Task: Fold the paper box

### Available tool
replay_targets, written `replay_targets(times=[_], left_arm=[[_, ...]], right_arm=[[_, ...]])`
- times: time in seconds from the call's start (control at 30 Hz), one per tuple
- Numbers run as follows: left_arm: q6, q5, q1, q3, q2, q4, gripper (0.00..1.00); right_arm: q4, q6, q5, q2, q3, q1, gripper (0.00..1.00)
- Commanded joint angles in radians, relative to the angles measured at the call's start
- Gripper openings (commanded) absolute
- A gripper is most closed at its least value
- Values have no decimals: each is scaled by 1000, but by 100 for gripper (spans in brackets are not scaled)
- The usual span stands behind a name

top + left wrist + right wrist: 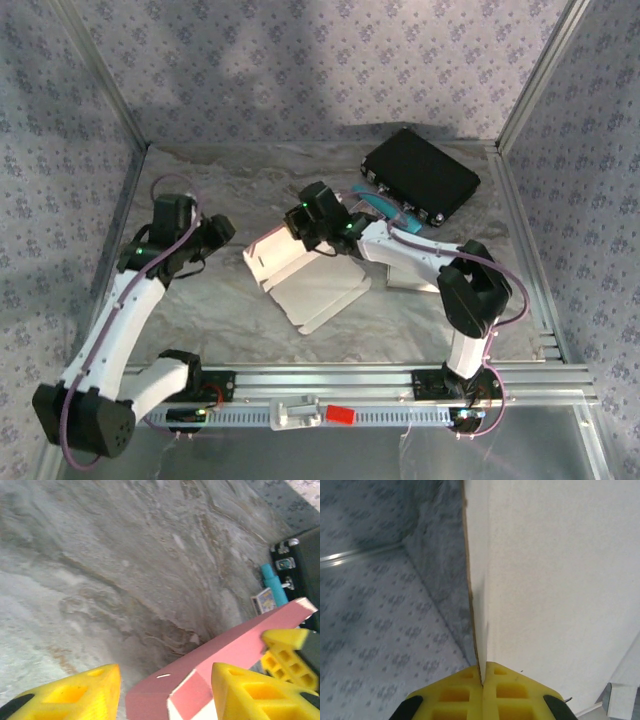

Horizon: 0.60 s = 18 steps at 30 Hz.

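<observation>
Paper box [312, 283] was seen partly unfolded near the middle of the worktop [200, 310]. Its white base panel was laid flat on the crinkled grey covering, and one wall was raised along its far-left side. The upper edge of that wall was pinched by the right gripper [298, 228]. In the right wrist view its yellow fingers [455, 695] were pressed together on the thin white board, with no gap left between them. The left gripper [217, 233] was held just left of the box and apart from it, with its fingers [80, 692] partly open and nothing gripped. From the left wrist camera, the pink outer face of the raised wall was seen between and beyond them. A black case [420, 175] was set at the far right of the worktop, with a teal item [378, 200] just beside it.
</observation>
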<state>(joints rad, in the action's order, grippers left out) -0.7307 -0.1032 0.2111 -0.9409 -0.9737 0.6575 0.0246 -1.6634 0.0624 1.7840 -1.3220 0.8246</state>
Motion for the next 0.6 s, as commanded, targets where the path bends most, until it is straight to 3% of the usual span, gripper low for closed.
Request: replay_targets(times=[0.0,0.3,0.57], left_arm=[[91,13,-26,54,28,-5,49],[133,-35,-33,259,108,-173,44],[201,-96,-35,385,144,-263,32]], right_arm=[[-219,93,35,9,56,-3,0],[-478,223,221,51,223,-30,0],[-595,212,262,85,300,-62,0]])
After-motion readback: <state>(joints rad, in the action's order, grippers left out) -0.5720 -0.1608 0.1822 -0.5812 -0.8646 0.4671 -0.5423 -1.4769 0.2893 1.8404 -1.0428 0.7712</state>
